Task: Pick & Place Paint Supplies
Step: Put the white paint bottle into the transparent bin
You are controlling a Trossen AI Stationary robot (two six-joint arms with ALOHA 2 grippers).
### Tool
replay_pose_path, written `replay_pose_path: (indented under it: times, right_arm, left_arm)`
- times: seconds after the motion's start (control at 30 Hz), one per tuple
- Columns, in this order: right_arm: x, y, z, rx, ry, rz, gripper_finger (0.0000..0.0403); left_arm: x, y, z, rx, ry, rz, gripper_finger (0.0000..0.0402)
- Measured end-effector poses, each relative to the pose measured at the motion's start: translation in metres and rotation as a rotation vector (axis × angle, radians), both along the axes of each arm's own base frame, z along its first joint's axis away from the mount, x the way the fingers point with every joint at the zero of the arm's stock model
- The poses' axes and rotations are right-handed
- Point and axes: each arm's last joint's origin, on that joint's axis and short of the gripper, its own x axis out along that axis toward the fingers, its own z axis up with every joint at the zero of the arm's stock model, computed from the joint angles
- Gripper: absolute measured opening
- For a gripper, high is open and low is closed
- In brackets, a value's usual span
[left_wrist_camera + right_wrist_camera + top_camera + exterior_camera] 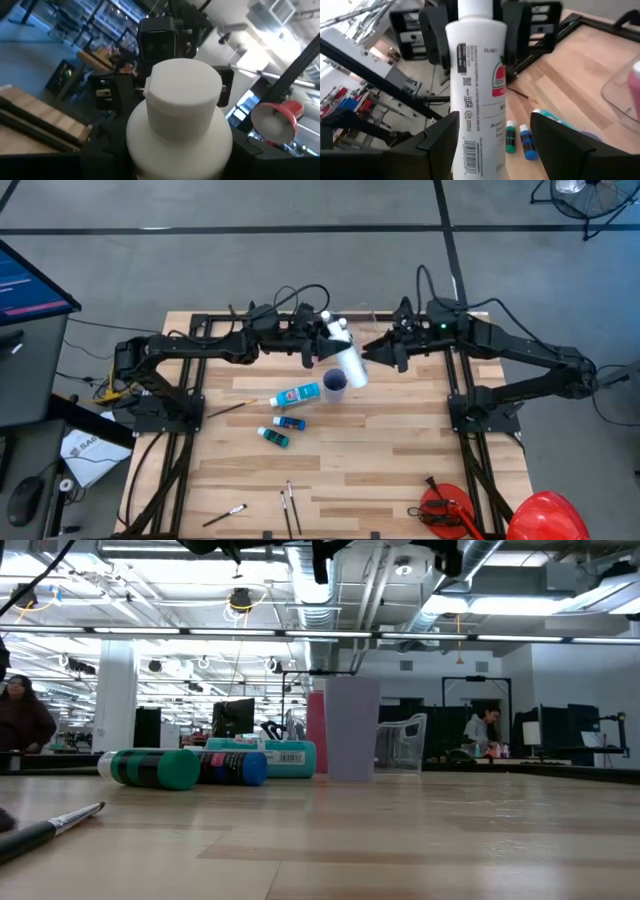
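Left gripper fingers clamp the cap end of the white bottle, held in air at upper centre of the high view. Right gripper fingers are open just short of its body. Below: cup, light blue bottle, blue bottle, teal bottle. Brushes at the bottom edge.

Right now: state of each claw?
Left claw: shut on the cap end of the white bottle.
Right claw: open just short of the same white bottle's body, only the left arm holding it above the table.
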Motion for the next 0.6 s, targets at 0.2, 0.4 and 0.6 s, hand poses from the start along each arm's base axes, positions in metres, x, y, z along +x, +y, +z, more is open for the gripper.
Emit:
replay_pose_path:
  times: [0.2, 0.4, 0.6]
  right_arm:
    - [0.013, 0.005, -0.003, -0.021, 0.027, 0.051, 0.0236]
    - [0.036, 0.012, -0.014, 0.0, 0.089, 0.157, 0.0236]
    - [0.045, 0.017, -0.018, -0.011, 0.111, 0.194, 0.0236]
  left_arm:
    - [0.0, 0.0, -0.001, -0.002, 0.018, -0.008, 0.0187]
    - [0.0, 0.0, -0.003, -0.002, 0.026, -0.016, 0.0187]
    - [0.001, -0.001, -0.006, -0.007, 0.06, -0.027, 0.0186]
